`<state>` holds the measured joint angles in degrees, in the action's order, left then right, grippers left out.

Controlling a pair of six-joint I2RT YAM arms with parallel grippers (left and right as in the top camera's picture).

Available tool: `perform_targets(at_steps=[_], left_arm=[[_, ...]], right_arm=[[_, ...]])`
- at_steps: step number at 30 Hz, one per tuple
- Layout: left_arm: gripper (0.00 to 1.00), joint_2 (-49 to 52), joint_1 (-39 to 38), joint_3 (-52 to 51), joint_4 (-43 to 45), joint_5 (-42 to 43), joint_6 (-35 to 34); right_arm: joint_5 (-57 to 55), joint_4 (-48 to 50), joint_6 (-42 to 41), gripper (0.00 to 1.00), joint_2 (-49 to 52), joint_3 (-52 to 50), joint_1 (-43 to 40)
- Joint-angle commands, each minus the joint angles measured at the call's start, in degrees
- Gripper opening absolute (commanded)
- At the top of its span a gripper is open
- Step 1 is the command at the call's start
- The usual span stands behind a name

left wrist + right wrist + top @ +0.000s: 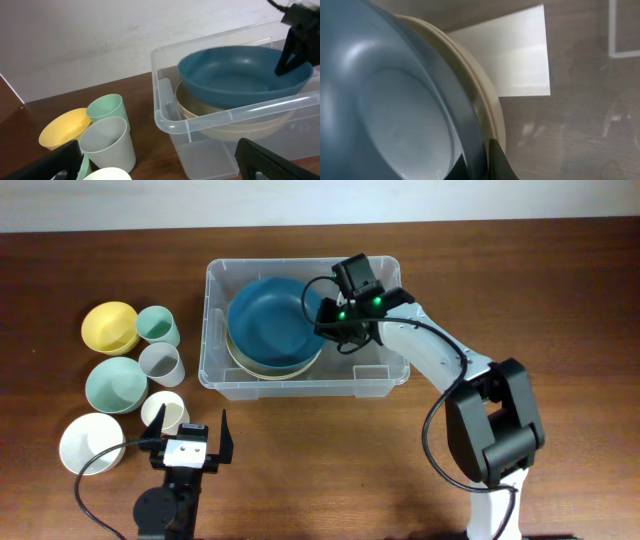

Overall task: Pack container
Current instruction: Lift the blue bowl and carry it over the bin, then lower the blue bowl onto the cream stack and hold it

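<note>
Container (300, 262) around right pincer (322, 318), clamped on blue bowl (265, 310) rim, left pincer (186, 432) wide open

container (370, 368) clear | upper bowl (268, 315) dark blue | lower bowl (265, 371) cream

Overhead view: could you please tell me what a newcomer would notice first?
A blue bowl sits stacked on a cream bowl inside the clear container at centre, the right gripper pinching the blue bowl's rim. Pastel cups and bowls cluster left of it.
</note>
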<state>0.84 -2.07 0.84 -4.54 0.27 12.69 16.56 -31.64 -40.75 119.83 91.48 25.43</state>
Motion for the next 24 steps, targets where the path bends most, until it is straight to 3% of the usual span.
perform_targets(at_steps=[1, 14, 24], left_arm=[[1.0, -0.33, 0.37, -0.31, -0.09, 0.85, 0.9], [1.0, -0.33, 0.37, -0.31, -0.09, 0.83, 0.9], [1.0, -0.33, 0.37, -0.31, -0.09, 0.85, 0.87]], right_arm=[[1.88, 0.35, -0.48, 0.08, 0.28, -0.09, 0.94], [2.32, 0.33, -0.44, 0.37, 0.39, -0.09, 1.31], [1.25, -0.55, 3.91, 0.37, -0.9, 3.26, 1.29]])
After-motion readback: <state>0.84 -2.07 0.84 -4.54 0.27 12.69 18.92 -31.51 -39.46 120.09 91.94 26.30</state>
